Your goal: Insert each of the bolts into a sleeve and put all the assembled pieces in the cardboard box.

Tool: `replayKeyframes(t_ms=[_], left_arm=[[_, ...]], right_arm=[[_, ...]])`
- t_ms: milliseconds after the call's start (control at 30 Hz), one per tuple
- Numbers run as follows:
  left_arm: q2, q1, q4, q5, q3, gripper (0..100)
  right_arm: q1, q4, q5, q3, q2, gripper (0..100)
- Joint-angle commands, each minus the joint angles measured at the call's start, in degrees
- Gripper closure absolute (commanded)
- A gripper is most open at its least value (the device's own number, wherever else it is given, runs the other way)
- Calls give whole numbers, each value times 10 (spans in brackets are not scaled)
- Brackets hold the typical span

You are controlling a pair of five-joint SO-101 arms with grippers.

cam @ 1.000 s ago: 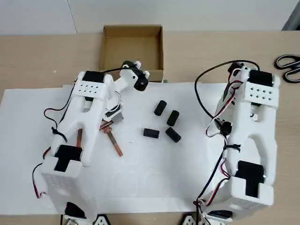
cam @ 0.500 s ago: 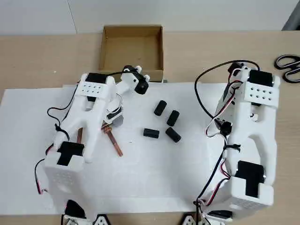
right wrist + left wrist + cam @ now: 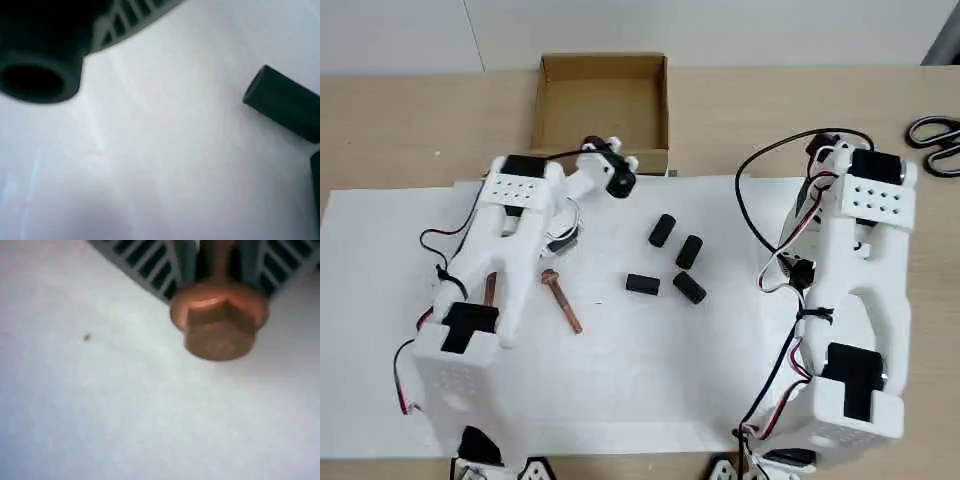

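High view: cardboard box stood empty; four sleeves and loose bolt lay apart on paper in front of box.
Left wrist: left gripper clamped bare bolt by shank.
Right wrist: right gripper seemingly held empty sleeve.
Judged: nothing assembled yet, every piece still to go.

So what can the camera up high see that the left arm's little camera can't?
From up high you get the cardboard box, four black sleeves lying loose, a copper bolt lying flat, and scissors at the table's edge. The left wrist camera gives a close look at a bolt head hanging between the left gripper's grey ribbed fingers. Both show the white paper.
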Motion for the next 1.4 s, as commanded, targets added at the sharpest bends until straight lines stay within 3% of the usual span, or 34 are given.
replayKeyframes(t_ms=[0,700,800,1133,1367], left_arm=[[-4,4,-4,-3,-18,987],[57,3,-3,-2,-24,952],[34,4,32,6,-52,998],[-55,40,123,15,-90,994],[-111,47,156,72,-94,994]], right_arm=[[2,7,5,-3,-33,995],[-2,7,5,-2,-33,995],[-11,7,5,-2,-33,995],[-43,7,2,-2,-33,995],[-47,7,3,-2,-33,995]])
